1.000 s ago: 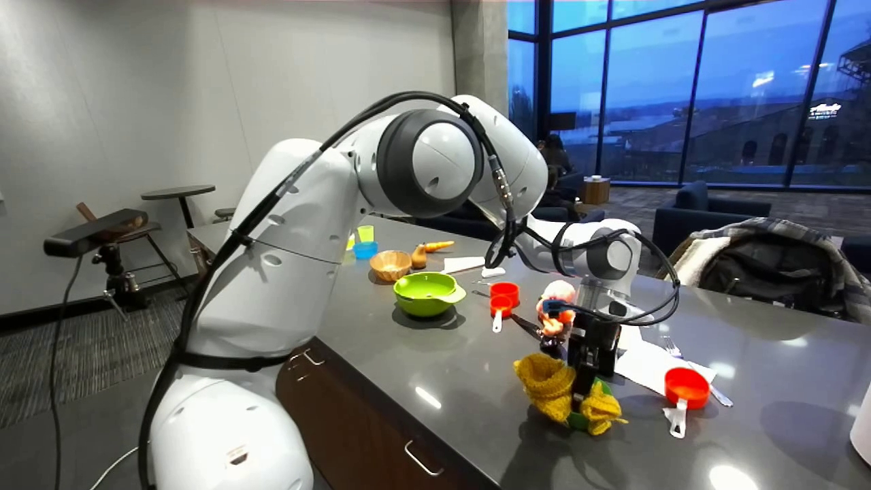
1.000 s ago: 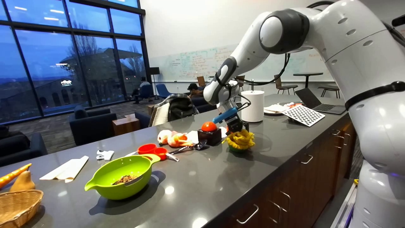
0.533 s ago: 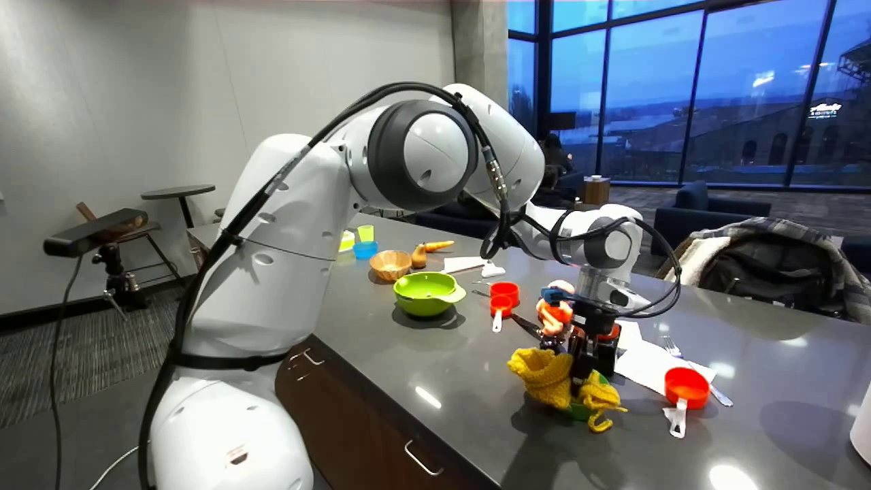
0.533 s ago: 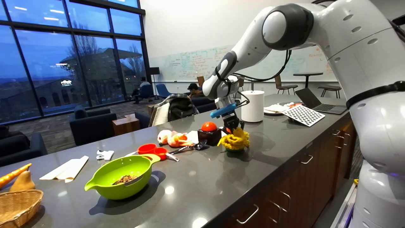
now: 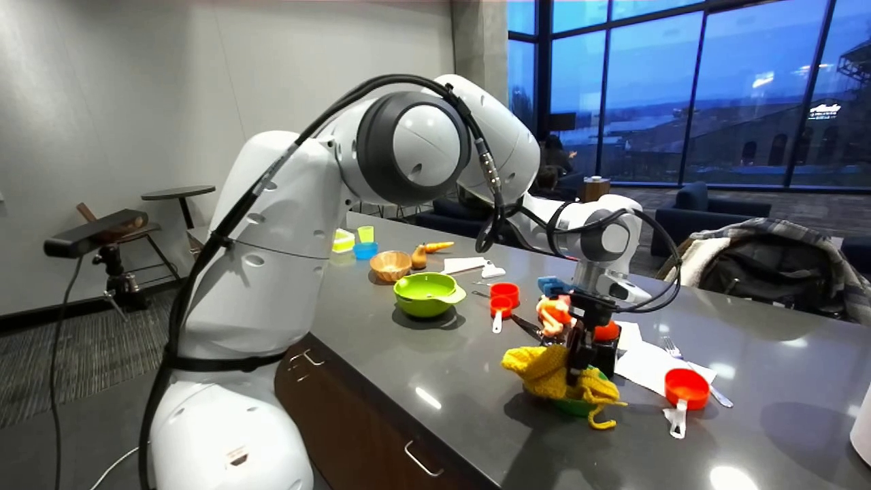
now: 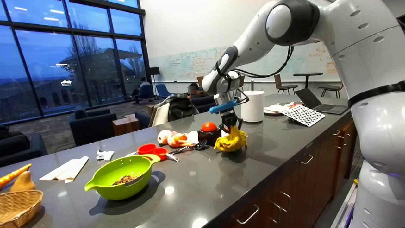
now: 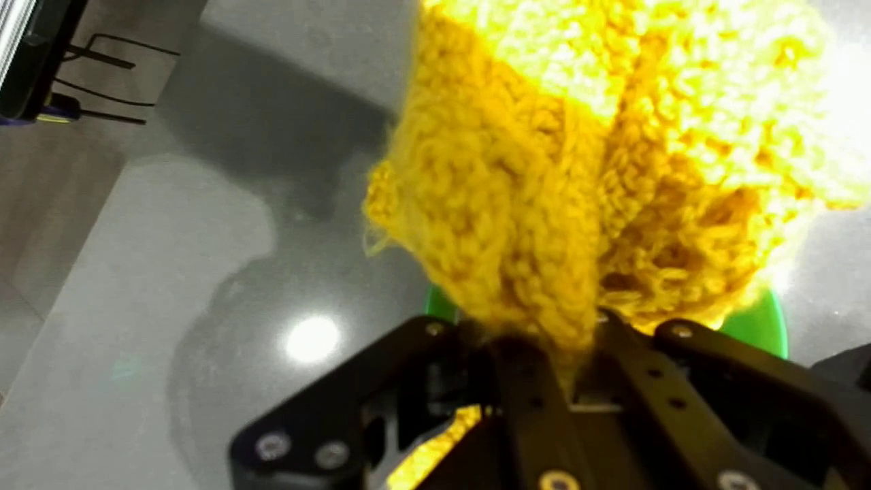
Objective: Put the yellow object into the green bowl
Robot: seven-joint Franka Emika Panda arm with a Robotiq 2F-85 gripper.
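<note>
A yellow knitted cloth-like object shows in both exterior views (image 5: 541,374) (image 6: 231,142) and fills the top of the wrist view (image 7: 503,177). My gripper (image 5: 578,371) (image 6: 230,128) (image 7: 544,340) is shut on a fold of it. A darker green, bowl-like thing (image 5: 573,408) lies under the yellow object, mostly hidden; its rim also shows in the wrist view (image 7: 759,327). A lime-green bowl with a spout and handle (image 5: 423,303) (image 6: 121,188) stands on the counter, apart from the gripper. Small brown bits (image 6: 125,180) lie in it.
A dark block (image 6: 209,136) with an orange-red ball (image 6: 209,127) stands close beside the gripper. A pink toy (image 6: 172,138), red measuring cups (image 5: 505,294) and a red cup (image 5: 686,388) lie around. A paper towel roll (image 6: 252,106) stands behind. The counter edge (image 6: 262,180) runs along the near side.
The gripper has moved up slightly and toward the lime-green bowl's side, pulling the yellow object with it. The object's near flap has folded, and the darker green thing has shifted a little too.
</note>
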